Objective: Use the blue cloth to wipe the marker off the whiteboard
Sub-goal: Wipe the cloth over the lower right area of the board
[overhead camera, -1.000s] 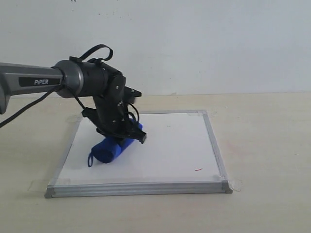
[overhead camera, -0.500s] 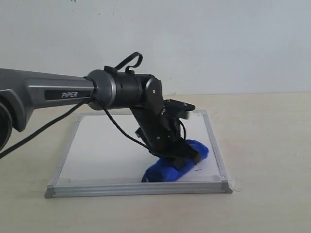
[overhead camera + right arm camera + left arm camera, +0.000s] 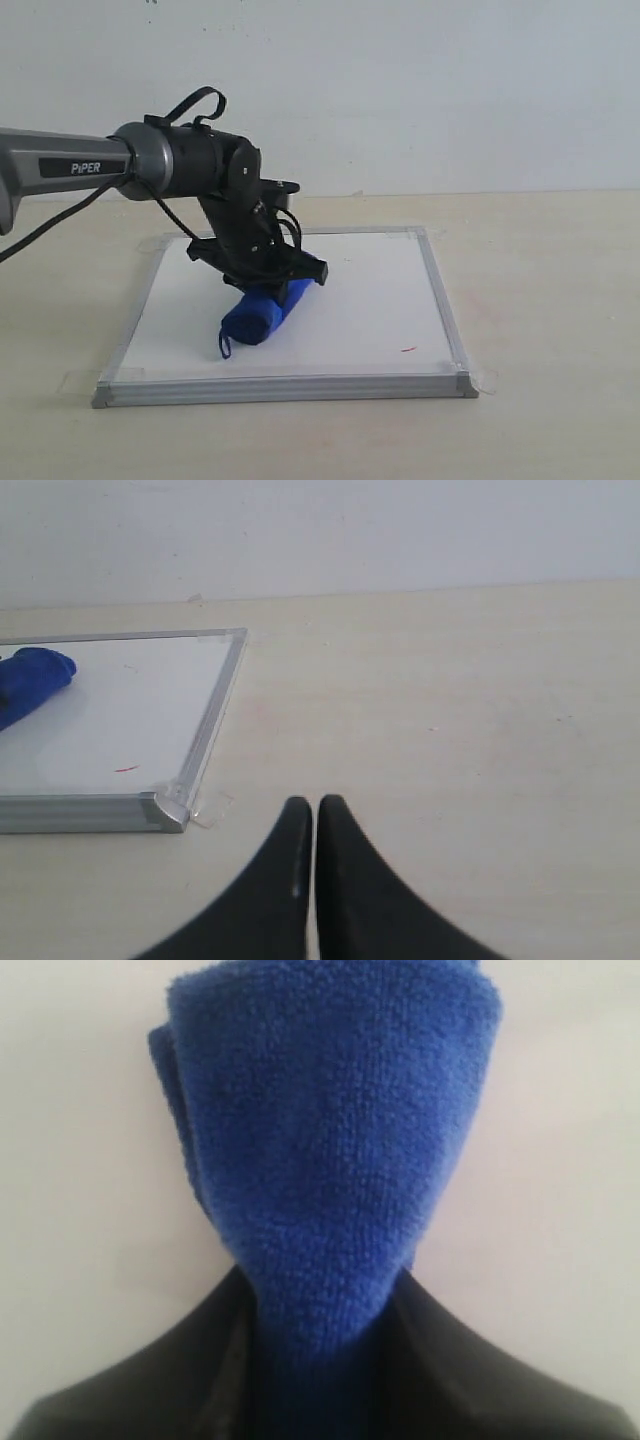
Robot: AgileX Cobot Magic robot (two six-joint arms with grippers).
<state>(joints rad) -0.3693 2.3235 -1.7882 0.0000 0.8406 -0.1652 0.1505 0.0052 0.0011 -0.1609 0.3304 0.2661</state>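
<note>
The blue cloth [image 3: 262, 312] lies as a roll on the whiteboard [image 3: 360, 290], near its middle, with its small loop toward the front edge. My left gripper [image 3: 268, 280] is shut on the cloth's middle and presses it to the board; in the left wrist view the blue cloth [image 3: 330, 1150] fills the space between the black fingers [image 3: 160, 1390]. Of the marker, only a short red dash [image 3: 408, 349] shows near the front right corner, also visible as the red dash [image 3: 126, 769] in the right wrist view. My right gripper [image 3: 315, 810] is shut and empty over the bare table, right of the whiteboard [image 3: 150, 720].
The board lies flat on a beige table [image 3: 550, 300] with clear tape tabs [image 3: 487, 379] at its corners. A plain white wall [image 3: 400, 90] stands behind the table. My left arm [image 3: 90, 165] reaches in from the left above the board.
My left gripper swept the cloth from the board's left-middle to the front right corner, then back toward the middle. The red dash at the front right stays.
</note>
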